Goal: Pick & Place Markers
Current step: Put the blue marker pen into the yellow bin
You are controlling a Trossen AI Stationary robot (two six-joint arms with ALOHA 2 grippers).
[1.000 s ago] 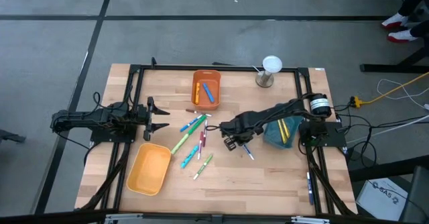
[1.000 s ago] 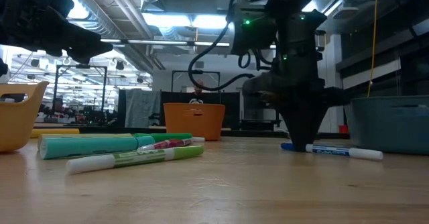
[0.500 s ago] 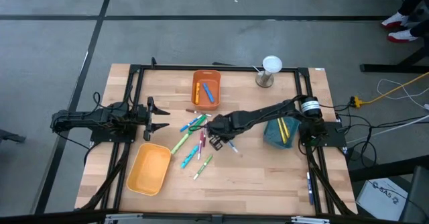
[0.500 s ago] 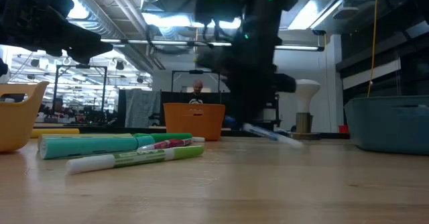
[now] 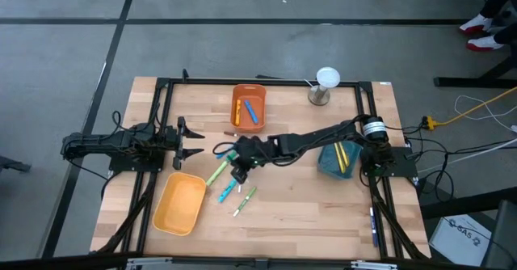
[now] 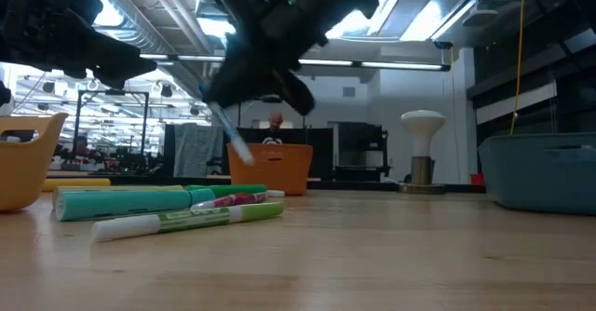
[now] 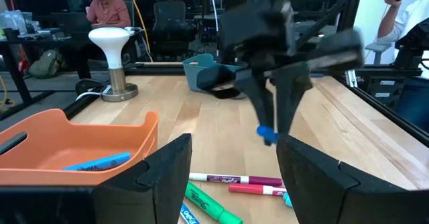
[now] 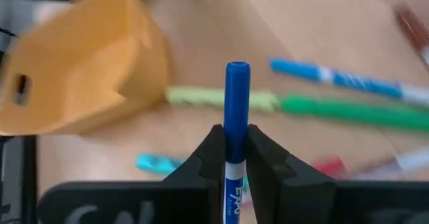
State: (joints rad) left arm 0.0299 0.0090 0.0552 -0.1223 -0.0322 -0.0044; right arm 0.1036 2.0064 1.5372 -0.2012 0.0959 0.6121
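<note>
One blue marker stood clamped between the right gripper fingers, held above the loose markers mid-table | yellow bin lay just beyond the cluster | left gripper waited at the table's left edge, fingers spread apart, holding nothing
</note>
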